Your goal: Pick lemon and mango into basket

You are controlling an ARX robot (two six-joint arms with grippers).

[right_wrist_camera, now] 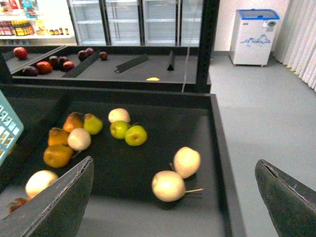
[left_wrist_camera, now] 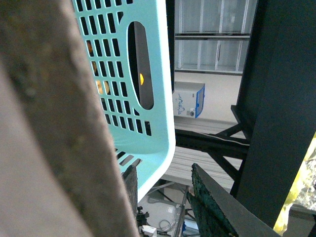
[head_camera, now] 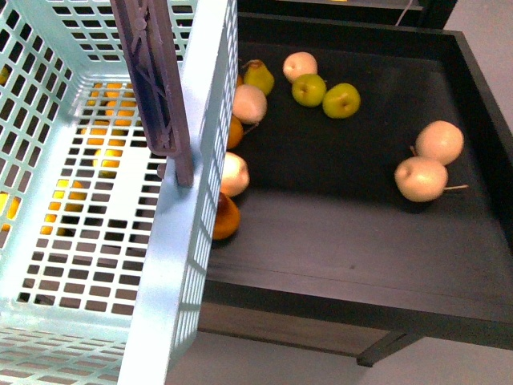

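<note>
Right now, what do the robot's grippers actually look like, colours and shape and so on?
The right gripper has two broad, dark grey, wedge-shaped fingers with pale, scuffed edges. The left gripper has dark fingers with a rough, greenish-black textured face. No cables, markings or arm links show, and the front view shows neither arm.

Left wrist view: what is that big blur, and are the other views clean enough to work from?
Left wrist view: a brown out-of-focus mass close to the lens covers much of it; the basket beyond is sharp. Front view: sharp, pale fruit slightly washed out. Right wrist view: evenly lit, sharp.
</note>
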